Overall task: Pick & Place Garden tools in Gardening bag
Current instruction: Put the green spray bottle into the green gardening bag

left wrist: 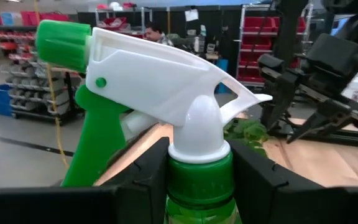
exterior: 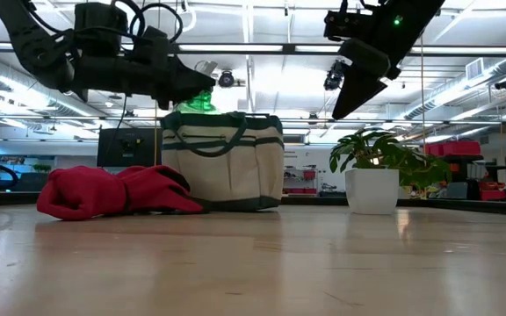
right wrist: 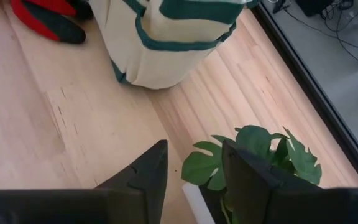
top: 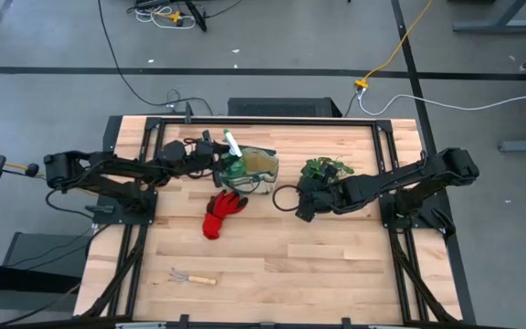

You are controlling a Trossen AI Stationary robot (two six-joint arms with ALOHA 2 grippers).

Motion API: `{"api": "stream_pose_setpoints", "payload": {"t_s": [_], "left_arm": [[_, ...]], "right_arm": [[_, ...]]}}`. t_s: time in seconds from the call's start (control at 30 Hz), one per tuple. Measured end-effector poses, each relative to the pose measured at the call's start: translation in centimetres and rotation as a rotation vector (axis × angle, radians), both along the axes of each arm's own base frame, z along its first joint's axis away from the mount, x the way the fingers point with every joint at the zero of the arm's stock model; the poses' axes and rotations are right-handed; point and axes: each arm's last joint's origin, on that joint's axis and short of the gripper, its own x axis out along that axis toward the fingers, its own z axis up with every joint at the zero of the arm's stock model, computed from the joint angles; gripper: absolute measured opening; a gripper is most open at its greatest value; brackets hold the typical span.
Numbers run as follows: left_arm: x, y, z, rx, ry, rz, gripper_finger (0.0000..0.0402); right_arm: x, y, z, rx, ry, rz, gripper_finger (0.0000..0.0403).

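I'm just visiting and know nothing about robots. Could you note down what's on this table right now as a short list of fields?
left pincer: shut on spray bottle, held over the bag
bag: upright on the table, cream with green trim
gloves: red, on the table beside the bag
rake: lying alone near the front edge
plant: potted, right of the bag
right pincer: open, empty, raised above the plant

- Grey floor with dark stripes, crossed by loose cables.
- Long ceiling lights overhead.
- Red storage shelves behind.
- Pale wooden worktop.
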Motion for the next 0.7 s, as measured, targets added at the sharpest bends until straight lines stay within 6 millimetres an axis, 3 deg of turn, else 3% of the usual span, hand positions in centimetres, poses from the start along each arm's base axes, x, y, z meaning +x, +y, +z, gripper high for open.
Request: {"api": "stream_pose_setpoints", "payload": {"t_s": [0.47,0.7], "left_arm": [[0.8,0.3,-1.7,-0.015,0.055,0.002,0.0141],[0.9,0.3,-1.5,-0.017,0.007,-0.023,0.0159]], "right_arm": [[0.2,0.0,0.1,-0.011,-0.012,0.010,0.0155],[0.2,0.0,0.1,-0.011,-0.012,0.010,0.0155]]}}
